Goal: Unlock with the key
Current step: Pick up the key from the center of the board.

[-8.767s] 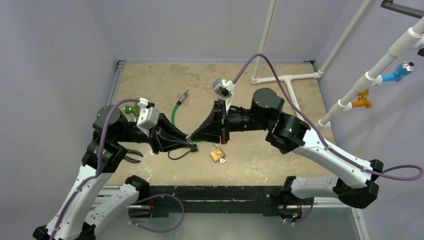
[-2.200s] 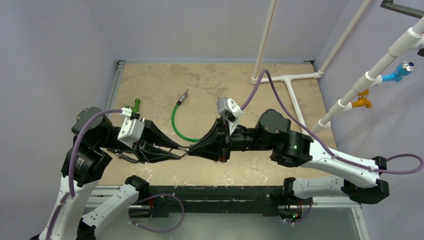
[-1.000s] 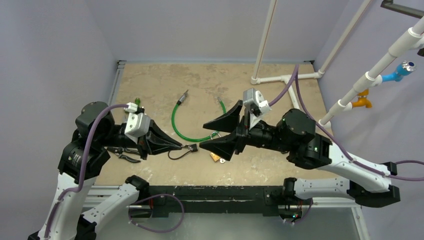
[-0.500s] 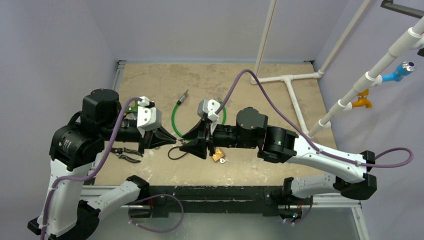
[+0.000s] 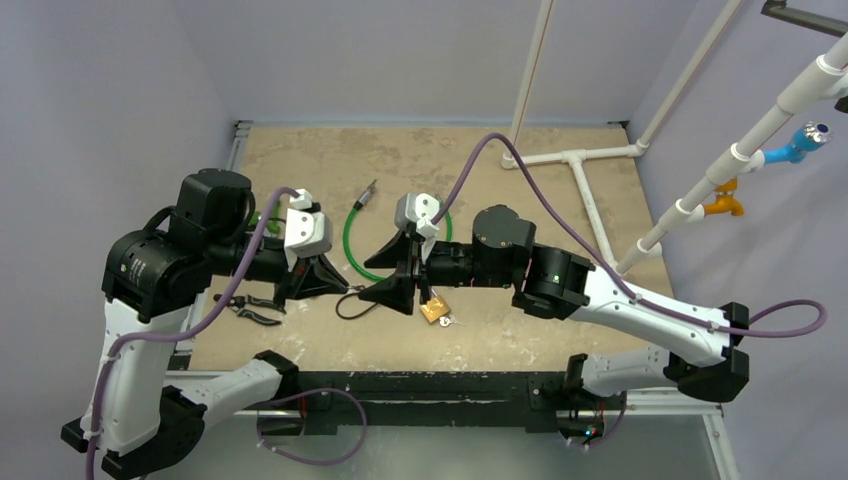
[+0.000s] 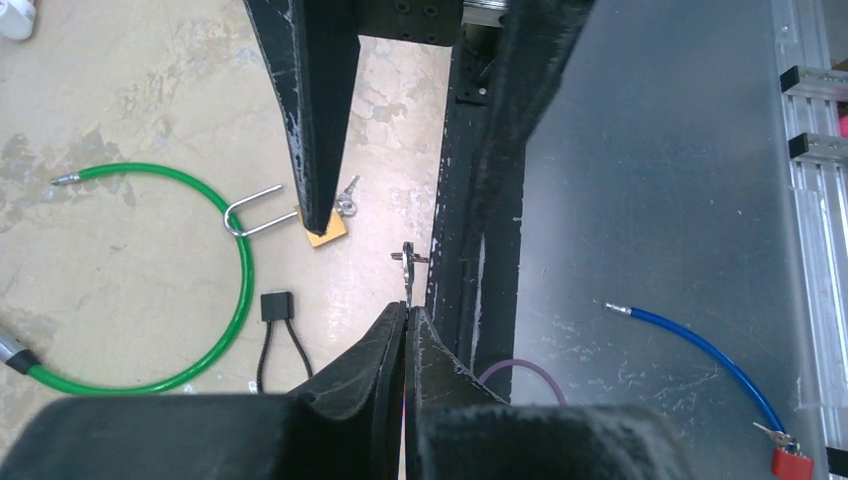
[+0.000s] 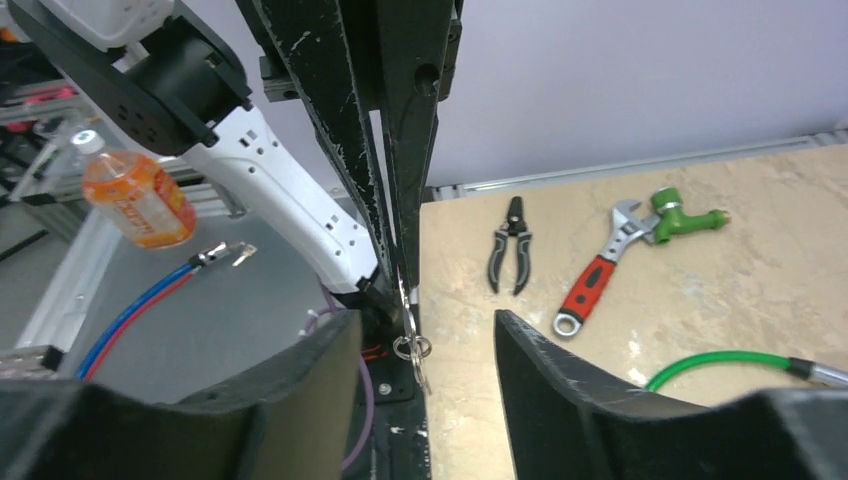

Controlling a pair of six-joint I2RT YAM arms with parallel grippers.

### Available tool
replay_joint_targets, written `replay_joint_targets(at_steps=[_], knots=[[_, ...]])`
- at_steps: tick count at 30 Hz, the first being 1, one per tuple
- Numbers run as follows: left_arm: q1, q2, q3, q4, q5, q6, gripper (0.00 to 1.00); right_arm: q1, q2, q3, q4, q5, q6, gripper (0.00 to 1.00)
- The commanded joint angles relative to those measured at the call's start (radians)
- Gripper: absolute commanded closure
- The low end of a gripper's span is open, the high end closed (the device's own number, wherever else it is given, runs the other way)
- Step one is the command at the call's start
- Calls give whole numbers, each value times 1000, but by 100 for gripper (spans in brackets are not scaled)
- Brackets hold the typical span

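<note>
The padlock (image 5: 433, 311) lies flat on the table (image 5: 480, 170), near the front edge and about halfway along it; its metal loop is pulled out with one leg free, so I think it is already unlocked. A small shiny bit, maybe a spare key (image 6: 347, 200), lies just beside it.

The key (image 6: 407, 262) is not in the padlock; my left gripper (image 6: 407, 312) is pinched tight on it, with both fingers together, and holds it up over the front edge of the table with the key poking out past the tips. My right gripper (image 7: 425, 320) has its fingers apart, one on each side of the key and its ring, but it touches nothing that I can see.

So the key is picked up, and that is the part done. Left to do, I think: get the key to a lock that is still shut, push it into the keyhole, and turn it; that lock may need holding so it does not slide.

A green cable (image 5: 350, 245) curls on the table behind the padlock; pliers (image 7: 512, 258) and a wrench (image 7: 600, 268) lie by the left edge.

No box or bowl is on the table; an orange bottle (image 7: 135, 195) stands off the table, and I cannot tell what is in it.
</note>
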Motion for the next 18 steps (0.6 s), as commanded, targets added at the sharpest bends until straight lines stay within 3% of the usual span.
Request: replay_joint_targets(at_steps=[1,6,18], knots=[[-6,-13,13,-39,49,37,100,-40,25,38,75,-172,19,56],[-7,-24,0,-31,37,32,100,-56,38,39,100,-217,43,76],[-7,-28,-8,4,-21,5,100,-59,63,39,115,-299,78,81]])
